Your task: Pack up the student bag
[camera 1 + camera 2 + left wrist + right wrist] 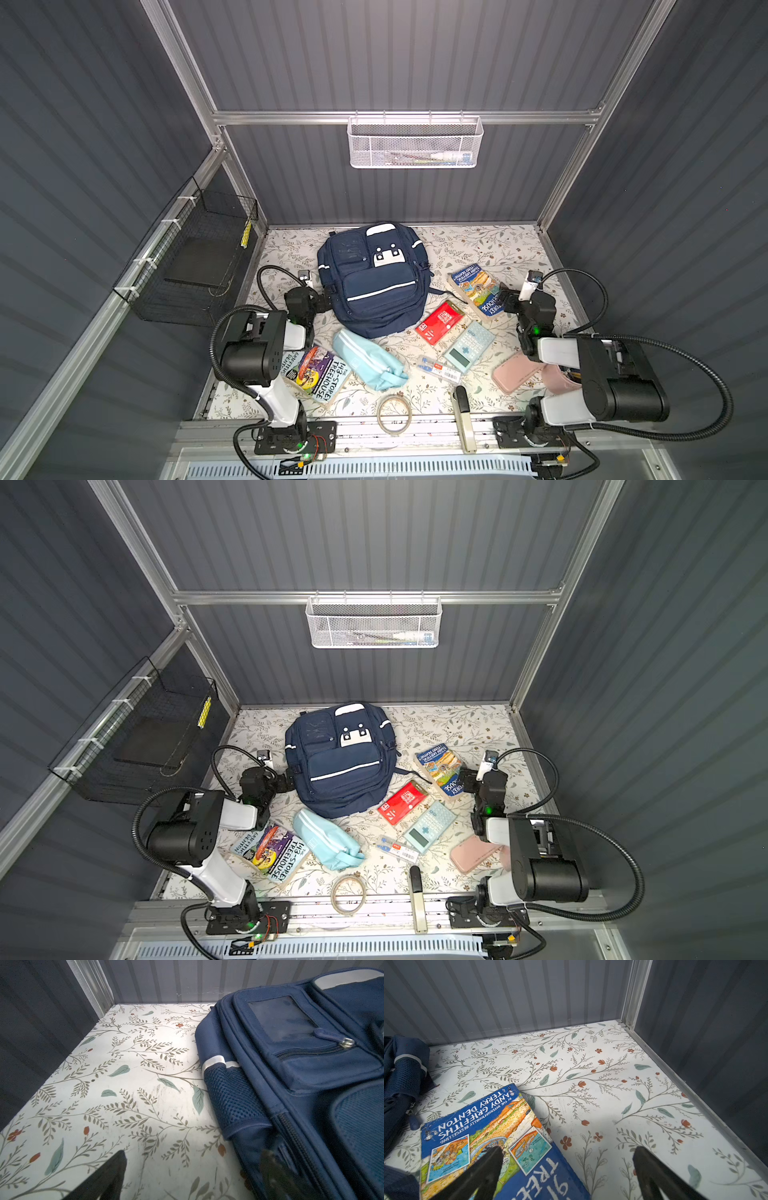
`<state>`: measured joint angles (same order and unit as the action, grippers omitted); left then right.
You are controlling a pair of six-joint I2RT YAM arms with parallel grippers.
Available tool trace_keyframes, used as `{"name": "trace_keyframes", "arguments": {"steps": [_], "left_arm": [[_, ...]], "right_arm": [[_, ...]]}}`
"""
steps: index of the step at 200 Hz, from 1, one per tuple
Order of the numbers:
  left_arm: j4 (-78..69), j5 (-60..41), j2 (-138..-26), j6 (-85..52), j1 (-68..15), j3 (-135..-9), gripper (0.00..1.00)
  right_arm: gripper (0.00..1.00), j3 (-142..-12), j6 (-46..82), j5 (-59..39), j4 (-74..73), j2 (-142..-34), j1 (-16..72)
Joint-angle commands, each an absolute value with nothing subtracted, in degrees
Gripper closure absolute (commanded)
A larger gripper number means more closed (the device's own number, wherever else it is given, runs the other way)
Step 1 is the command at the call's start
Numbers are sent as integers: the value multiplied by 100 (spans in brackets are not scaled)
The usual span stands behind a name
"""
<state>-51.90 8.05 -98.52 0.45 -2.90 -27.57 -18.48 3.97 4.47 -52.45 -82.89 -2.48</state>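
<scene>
Opening step judged as being started; nothing being packed yet. Bag (372,282) lying shut at table's 12 o'clock. Left gripper (326,300) being held spread at bag's 9 o'clock side. Right gripper (506,300) being held spread, straddling book (476,289) edge at bag's 3 o'clock. Next: bag needing to be opened before book being loaded.

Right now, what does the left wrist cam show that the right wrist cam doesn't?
Left wrist only: the student bag front, with its zip pull and clear window pocket. Right wrist only: a blue book lying flat, one finger of the open right tool over its cover. Both: the floral table, ribbed wall, and a mesh side pocket of the bag.
</scene>
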Motion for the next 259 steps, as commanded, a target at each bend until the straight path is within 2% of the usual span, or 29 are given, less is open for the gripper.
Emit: {"name": "trace_keyframes", "arguments": {"steps": [1, 230, 246, 259], "left_arm": [[-5238, 771, -9851, 114, -299, -2732, 0], [-5278, 795, -9804, 111, -299, -2705, 0], [-4787, 923, -9357, 58, -303, -2776, 0], [-3741, 1067, -8844, 37, -390, -3122, 0]], "right_arm": [[1, -1898, 352, 438, -5346, -8262, -269], [1, -1881, 347, 430, -5361, -8257, -265], [1, -1813, 277, 260, -5385, -8027, -264], [1, -1921, 264, 301, -4672, -7471, -220]]}}
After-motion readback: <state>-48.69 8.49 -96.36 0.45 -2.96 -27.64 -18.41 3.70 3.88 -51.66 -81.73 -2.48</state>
